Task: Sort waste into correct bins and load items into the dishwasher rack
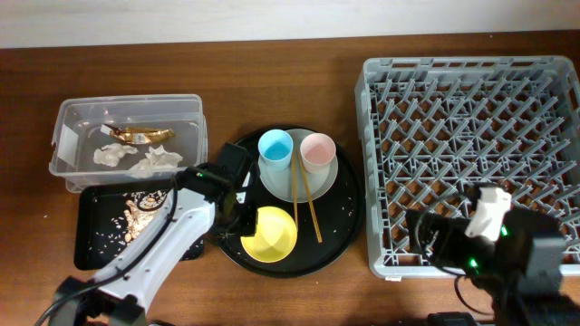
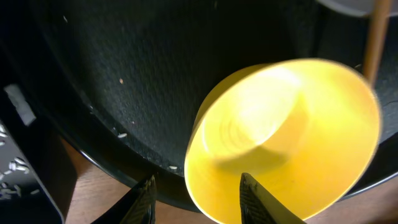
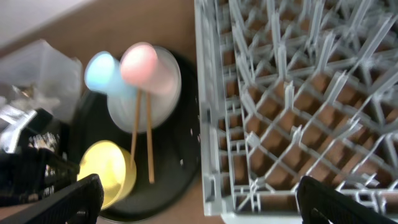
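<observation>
Only wrist view tells; left hand [image 2: 198, 182] straddles yellow bowl [image 2: 283, 124] rim

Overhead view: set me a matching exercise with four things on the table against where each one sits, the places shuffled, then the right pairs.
Things
1. yellow bowl
2. gold wrapper
3. chopsticks
4. food scraps

Places
A. in the small black rectangular tray
B. lying partly across the plate
C. on the round black tray, at the side nearest the robot
D. in the clear tub

Pairs: 1-C, 2-D, 3-B, 4-A
</observation>
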Available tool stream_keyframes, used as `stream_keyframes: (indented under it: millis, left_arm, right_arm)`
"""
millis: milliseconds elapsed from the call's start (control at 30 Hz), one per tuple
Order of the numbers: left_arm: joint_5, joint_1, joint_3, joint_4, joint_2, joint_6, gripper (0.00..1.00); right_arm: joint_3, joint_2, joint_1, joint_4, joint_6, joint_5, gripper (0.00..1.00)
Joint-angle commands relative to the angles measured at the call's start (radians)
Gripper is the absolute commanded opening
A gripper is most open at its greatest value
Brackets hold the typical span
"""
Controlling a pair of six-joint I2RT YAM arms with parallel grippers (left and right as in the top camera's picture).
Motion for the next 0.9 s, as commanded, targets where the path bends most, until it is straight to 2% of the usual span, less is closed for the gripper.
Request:
stream_keyframes:
  millis: [0, 133, 267, 367, 433, 500, 667, 867]
  left_arm:
    - [0.026, -0.003, -0.024, -0.005, 0.017, 0.009, 0.42]
    - [0.026, -0.003, -0.073, 0.023, 0.017, 0.009, 0.43]
    - [0.026, -0.003, -0.144, 0.133, 0.017, 0.0, 0.4]
    - [0.026, -0.003, -0.182, 0.188, 0.017, -0.014, 0.35]
    - [0.026, -0.003, -0.188, 0.199, 0.017, -0.014, 0.27]
    - [0.025, -0.002, -0.187, 0.203, 0.015, -0.014, 0.25]
    - [0.025, -0.002, -0.174, 0.203, 0.014, -0.014, 0.07]
    - [0.024, -0.002, -0.159, 0.206, -0.004, -0.014, 0.07]
  right_arm:
    - [0.018, 0.069, -0.005, -0.041, -0.012, -0.031, 0.98]
    - [0.018, 0.096, -0.005, -0.085, -0.013, -0.031, 0.98]
    - [0.018, 0.096, -0.005, -0.088, -0.013, -0.031, 0.98]
    - [0.018, 0.096, -0.005, -0.098, -0.047, -0.03, 0.98]
    - [0.018, 0.096, -0.005, -0.107, -0.047, -0.03, 0.99]
    - [0.018, 0.096, -0.005, -0.105, -0.047, -0.03, 0.99]
    - [0.018, 0.096, -0.005, -0.092, -0.047, -0.03, 0.98]
    - [0.018, 0.096, -0.005, -0.09, -0.047, -0.03, 0.98]
